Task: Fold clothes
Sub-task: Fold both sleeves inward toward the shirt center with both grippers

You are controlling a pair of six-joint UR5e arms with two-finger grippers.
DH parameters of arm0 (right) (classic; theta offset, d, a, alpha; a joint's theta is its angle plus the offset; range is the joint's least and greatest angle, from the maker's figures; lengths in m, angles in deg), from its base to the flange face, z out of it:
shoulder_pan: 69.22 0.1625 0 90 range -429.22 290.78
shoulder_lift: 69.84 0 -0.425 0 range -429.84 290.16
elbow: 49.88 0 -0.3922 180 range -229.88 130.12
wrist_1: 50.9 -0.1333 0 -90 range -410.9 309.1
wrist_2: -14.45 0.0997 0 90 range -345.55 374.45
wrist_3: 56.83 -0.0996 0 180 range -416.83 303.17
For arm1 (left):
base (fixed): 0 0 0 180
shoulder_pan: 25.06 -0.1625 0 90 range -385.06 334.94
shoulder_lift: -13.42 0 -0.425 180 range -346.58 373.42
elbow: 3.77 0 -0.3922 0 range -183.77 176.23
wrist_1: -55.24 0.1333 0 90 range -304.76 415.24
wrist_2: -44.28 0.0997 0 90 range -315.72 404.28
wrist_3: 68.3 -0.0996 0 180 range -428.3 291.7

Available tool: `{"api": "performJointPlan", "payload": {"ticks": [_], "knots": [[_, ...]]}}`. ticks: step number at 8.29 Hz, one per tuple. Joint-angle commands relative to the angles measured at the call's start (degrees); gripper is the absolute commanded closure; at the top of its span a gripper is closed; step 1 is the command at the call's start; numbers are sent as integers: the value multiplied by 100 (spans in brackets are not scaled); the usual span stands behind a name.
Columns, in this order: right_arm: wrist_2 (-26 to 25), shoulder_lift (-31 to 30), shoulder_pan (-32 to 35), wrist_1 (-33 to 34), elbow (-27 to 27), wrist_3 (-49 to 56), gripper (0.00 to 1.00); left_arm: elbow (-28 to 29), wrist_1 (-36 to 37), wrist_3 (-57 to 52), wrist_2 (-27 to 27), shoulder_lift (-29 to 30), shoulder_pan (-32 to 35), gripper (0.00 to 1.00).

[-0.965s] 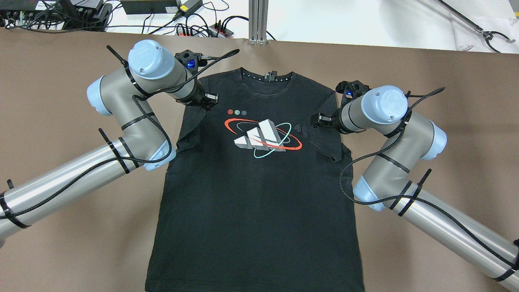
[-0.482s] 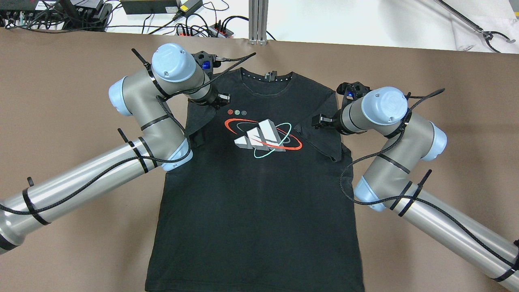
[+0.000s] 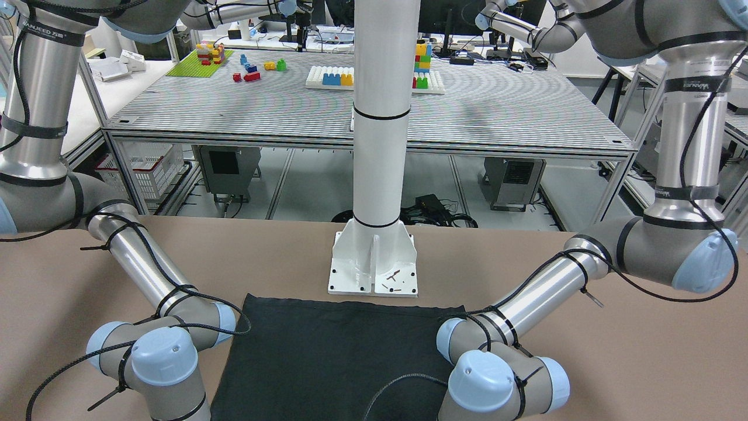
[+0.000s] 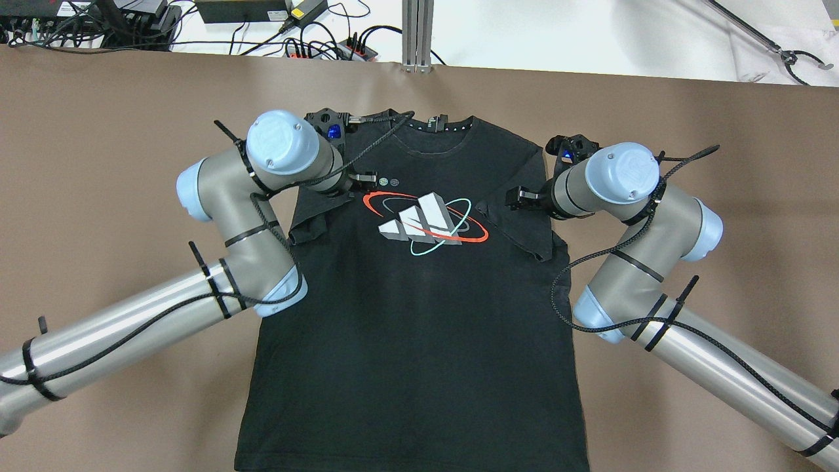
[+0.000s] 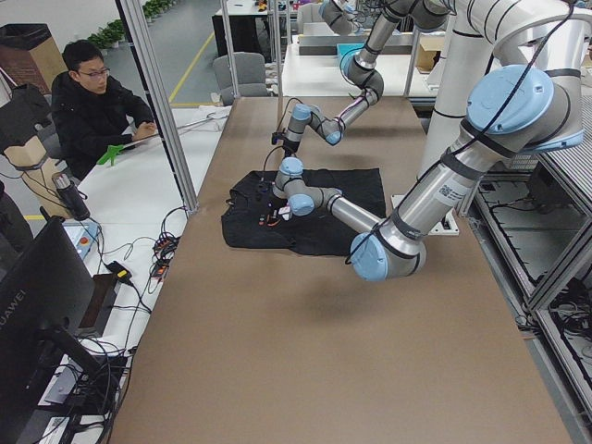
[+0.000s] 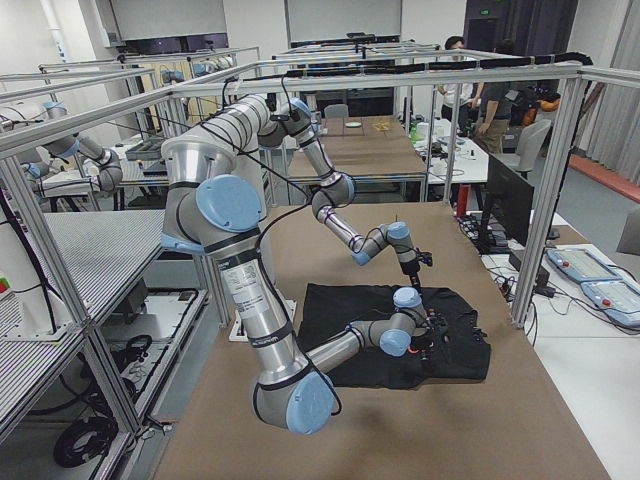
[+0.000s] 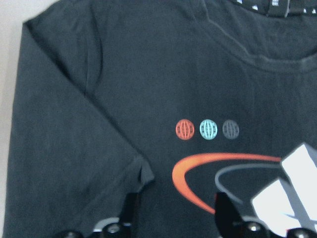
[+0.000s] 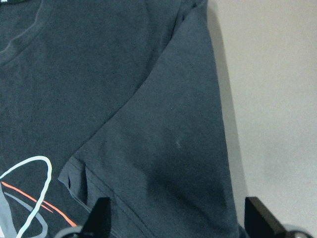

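1. The black T-shirt (image 4: 419, 314) lies flat, print side up, on the brown table (image 4: 98, 164). Its long axis runs straight away from the robot. The collar (image 4: 432, 128) points to the far edge and the hem lies near the white pillar base (image 3: 374, 269).
2. Both sleeves are folded inward onto the chest, either side of the printed logo (image 4: 426, 223).
3. The left arm bends at the elbow and reaches over the shirt's shoulder. The left gripper (image 7: 176, 213) points down at the folded cuff beside the logo, its fingers (image 7: 130, 213) spread apart with nothing held.
4. The right arm mirrors it. The right gripper (image 8: 178, 218) hangs over the other folded sleeve (image 8: 168, 148), fingers wide apart and holding nothing.
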Motion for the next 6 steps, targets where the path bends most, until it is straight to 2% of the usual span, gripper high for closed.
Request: {"api": "performJointPlan", "payload": {"ticks": [1,2,4,5,6], "knots": [[5,-20,-54,-46,82,-95,5,-2156,47,531,473,-1651,-631,7],[5,-290,-80,-3,396,-217,5,-2721,47,845,474,-2119,-702,7],[-82,-1665,-535,146,2147,-1136,5,-3331,82,1356,492,-2667,-817,6],[-118,-2282,-833,573,3062,-1872,6,-3542,256,1384,562,-2851,-817,6],[-519,-2758,-1402,1004,3767,-2706,7,-3753,379,1393,562,-3001,-817,6]]}}
